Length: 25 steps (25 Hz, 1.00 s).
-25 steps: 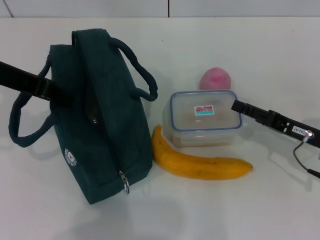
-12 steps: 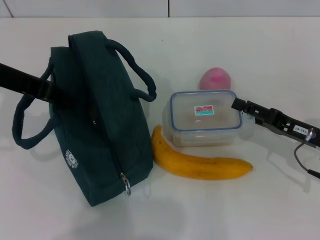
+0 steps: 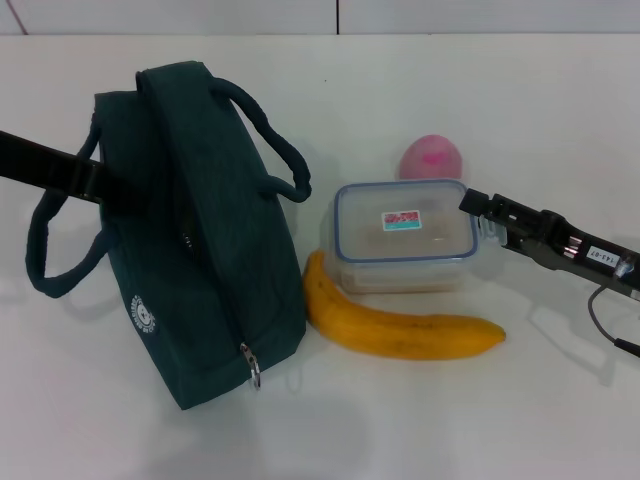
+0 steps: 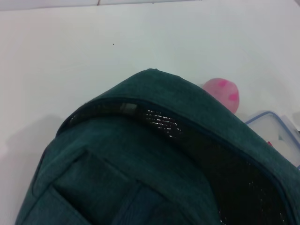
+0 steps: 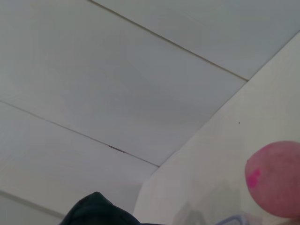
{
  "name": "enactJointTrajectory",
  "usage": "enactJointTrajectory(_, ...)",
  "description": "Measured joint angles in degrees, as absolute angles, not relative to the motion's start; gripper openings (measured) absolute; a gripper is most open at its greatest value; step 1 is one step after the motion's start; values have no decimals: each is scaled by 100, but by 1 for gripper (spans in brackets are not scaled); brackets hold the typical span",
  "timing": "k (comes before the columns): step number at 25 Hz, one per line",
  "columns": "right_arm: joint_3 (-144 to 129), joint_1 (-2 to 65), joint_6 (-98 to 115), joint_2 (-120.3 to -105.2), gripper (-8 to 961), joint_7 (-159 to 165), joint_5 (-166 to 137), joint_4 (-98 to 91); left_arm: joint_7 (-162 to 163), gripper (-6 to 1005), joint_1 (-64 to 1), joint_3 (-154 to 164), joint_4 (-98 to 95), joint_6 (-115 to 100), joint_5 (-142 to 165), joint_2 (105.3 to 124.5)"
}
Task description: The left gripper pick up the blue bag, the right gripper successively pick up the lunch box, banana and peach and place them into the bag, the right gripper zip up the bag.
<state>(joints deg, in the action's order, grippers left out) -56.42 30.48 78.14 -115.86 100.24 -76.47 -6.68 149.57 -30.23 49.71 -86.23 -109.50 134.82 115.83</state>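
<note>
**Lunch box grab under way, nothing packed yet**

Right gripper (image 3: 482, 218) sits at the right-hand edge of the lunch box (image 3: 403, 238), tip touching or overlapping the lid rim. Whether it is clamped on the rim or only alongside can't be told; the fingertips aren't resolved. The box looks slightly tilted, but that's a judgement; no lift has started.

Left gripper (image 3: 112, 186) is at the upper left side of the blue bag (image 3: 190, 230), between the handles; its fingers are hidden against the fabric, state unknown. The bag stands upright on the white table (image 3: 520, 110) with the zipper open; the left wrist view shows the dark opening with a glint of foil lining (image 4: 161, 121).

Banana (image 3: 400, 325) lies just in front of the box, touching or nearly touching it, its near end close to the bag. Peach (image 3: 432, 158) sits just behind the box.

Status: bag held open (probably); box, banana and peach all outside. Remaining: three placements, then zip.
</note>
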Motion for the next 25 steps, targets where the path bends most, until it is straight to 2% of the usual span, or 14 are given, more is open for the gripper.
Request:
enactJointTrajectory(15,-5614,3106,7880,-11590,738,10278,-7637,-680,14909,41,-3077,4965,-8399,-10897,13482,11606)
enactJointTrajectory(18,-5630,3128,7865,-11594,537,10315,-7637,-673,14902,41,-3083,4966,-8318,-10896,13482,11612)
enactJointTrajectory(25,-5637,3202,7848,-11607,516,10357,-7638,-673,14854,41,-3105,4969,-8288,-10889,13482,11611)
